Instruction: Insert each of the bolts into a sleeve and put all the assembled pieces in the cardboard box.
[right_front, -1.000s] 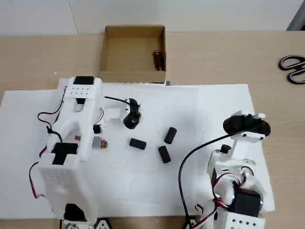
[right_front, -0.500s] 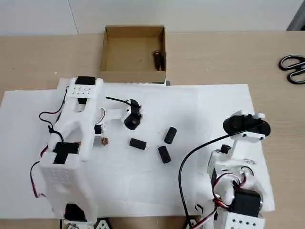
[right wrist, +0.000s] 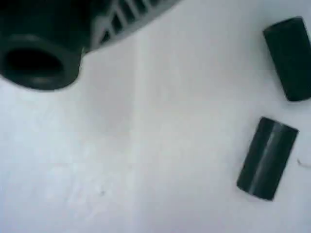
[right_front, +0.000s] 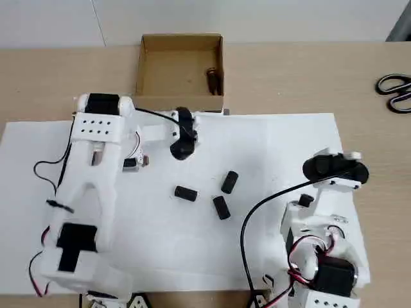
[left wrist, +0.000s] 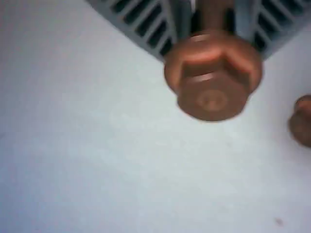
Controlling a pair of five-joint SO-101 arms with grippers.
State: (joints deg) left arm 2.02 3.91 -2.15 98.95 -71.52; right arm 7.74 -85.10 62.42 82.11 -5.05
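Left jaws: pressed onto the shank of a copper bolt [left wrist: 211, 80], hex head pointing down, held just clear of the white sheet [right_front: 270, 147]. A copper-coloured rounded item [left wrist: 302, 119] lies on the sheet close by at the frame edge. It is cut off there, and is probably a second bolt.

Right jaws: pinching a black held sleeve [right wrist: 36, 60], with its open bore facing the wrist camera, above the sheet.

Three loose sleeves lie on their sides mid-sheet between the two arms: first sleeve [right_front: 185, 192], second sleeve [right_front: 229, 181] and third sleeve [right_front: 221, 207]. They are near one another but not touching.

The cardboard box [right_front: 146, 70] sits on the counter [right_front: 289, 77], against the far edge of the sheet. One assembled piece [right_front: 213, 78] lies inside, beside the right-hand wall.

Scissors [right_front: 395, 90] rest on the counter, well apart from the sheet.
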